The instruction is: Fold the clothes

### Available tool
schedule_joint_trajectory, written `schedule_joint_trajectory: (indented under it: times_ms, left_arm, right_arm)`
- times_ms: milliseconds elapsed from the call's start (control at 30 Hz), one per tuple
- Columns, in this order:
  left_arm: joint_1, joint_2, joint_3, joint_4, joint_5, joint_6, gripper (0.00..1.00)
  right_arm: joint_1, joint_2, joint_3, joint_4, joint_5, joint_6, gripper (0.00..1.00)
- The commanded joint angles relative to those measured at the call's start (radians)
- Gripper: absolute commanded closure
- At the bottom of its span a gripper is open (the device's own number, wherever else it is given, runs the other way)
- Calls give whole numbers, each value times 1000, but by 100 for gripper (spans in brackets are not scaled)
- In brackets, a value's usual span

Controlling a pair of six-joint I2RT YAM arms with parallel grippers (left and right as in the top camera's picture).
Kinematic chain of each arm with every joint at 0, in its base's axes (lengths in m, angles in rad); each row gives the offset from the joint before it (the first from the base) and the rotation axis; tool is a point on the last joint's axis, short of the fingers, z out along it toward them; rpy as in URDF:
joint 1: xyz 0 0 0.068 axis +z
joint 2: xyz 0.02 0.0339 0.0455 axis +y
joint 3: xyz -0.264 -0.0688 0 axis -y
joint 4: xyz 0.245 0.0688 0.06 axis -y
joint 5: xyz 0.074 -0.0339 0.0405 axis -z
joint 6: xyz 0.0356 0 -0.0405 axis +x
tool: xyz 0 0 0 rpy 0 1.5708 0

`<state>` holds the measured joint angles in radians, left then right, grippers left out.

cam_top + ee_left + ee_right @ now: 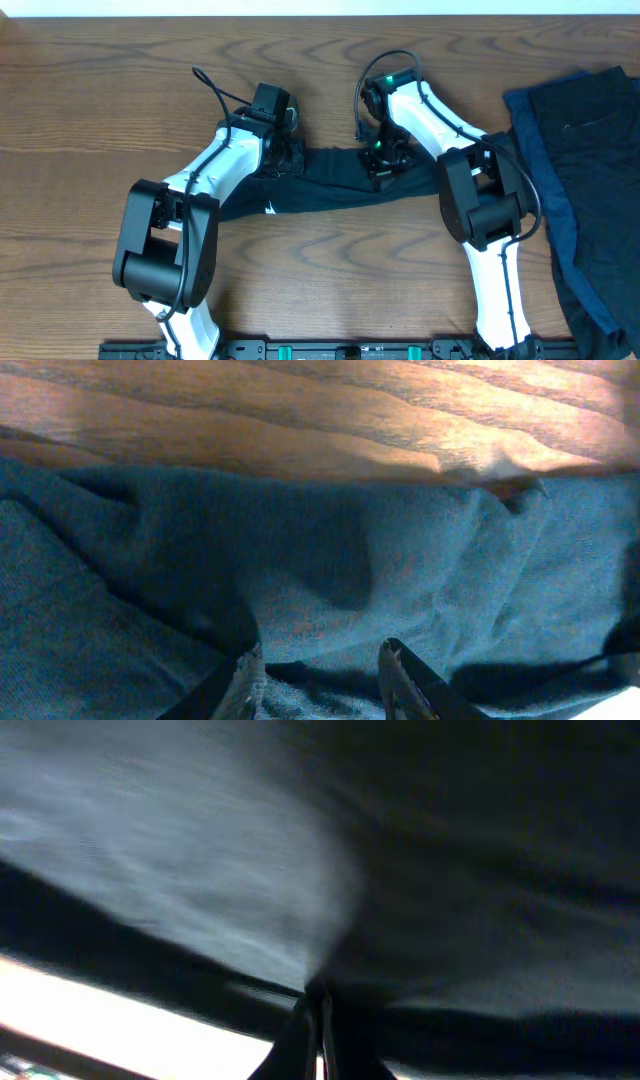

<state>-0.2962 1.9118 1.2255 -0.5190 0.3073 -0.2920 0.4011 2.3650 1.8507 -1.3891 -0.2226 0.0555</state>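
A dark navy T-shirt [320,185] with a small white label [270,209] lies stretched in a band across the middle of the table, under my two grippers. My left gripper [285,152] stands at its upper left end. In the left wrist view a bunched fold of the cloth [350,540] fills the gap between the part-closed left gripper [320,680]. My right gripper [383,160] is over the middle of the cloth. The right gripper [320,995] is pinched shut on the cloth [200,850], and creases fan out from its tips.
A pile of more dark clothes [595,120] lies at the table's right edge, with a brighter blue piece [545,190] along its left side. Bare wooden table [100,100] lies to the left and behind the arms.
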Motion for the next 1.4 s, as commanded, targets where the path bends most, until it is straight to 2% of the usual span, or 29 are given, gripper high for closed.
schedule_joint_trajectory:
  times_ms: [0,300,533,667,767,833,1000,1100,1367]
  left_arm:
    - [3,3,14,-2,-14,-5,60]
    - [3,3,14,-2,-14,3,60]
    - [3,3,14,-2,-14,7,60]
    - [3,3,14,-2,-14,10,60]
    - [3,3,14,1,-14,10,60]
    - [3,3,14,2,-14,10,60]
    - [3,3,14,2,-14,10,60]
    - [3,3,14,2,-14,10,60]
    - [3,3,14,1,-14,10,60]
  right_arm:
    - [-12,-3,-1,-23,120,74,97]
    - [-18,-3,-1,-130,273,187,99]
    - [-52,-3,-1,-155,343,218,94]
    - [-88,-6,9,-153,260,175,99]
    - [-109,-23,48,-164,60,61,98]
    - [-116,-40,70,-167,6,47,95]
    - [-125,-68,103,-131,0,48,94]
    - [-124,-68,92,-68,0,48,88]
    - [-124,-68,24,74,77,49,89]
